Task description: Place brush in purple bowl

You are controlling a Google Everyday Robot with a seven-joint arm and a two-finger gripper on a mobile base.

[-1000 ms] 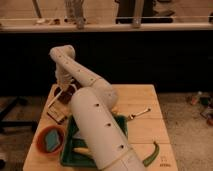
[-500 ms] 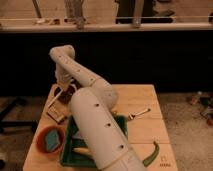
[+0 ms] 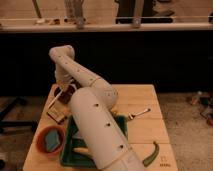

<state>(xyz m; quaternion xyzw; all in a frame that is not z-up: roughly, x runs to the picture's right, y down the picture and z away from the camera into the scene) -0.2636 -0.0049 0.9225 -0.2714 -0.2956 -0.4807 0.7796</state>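
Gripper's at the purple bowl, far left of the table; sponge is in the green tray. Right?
Wrong on the sponge: it sits in the orange bowl, beside the green tray, as the camera view shows. The gripper is at the purple bowl, far left of the table.

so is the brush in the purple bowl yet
Cannot tell: the brush slants out past the purple bowl, its upper end hidden by the pincer over the bowl.

dim warm light, pale wood desk [image 3: 142, 97], dark panel [image 3: 150, 60] across the far side, light ledge [image 3: 165, 26] on top, speckled floor [image 3: 187, 132] right, chair base [image 3: 11, 107] left, claw [image 3: 64, 93] over desk's far-left corner
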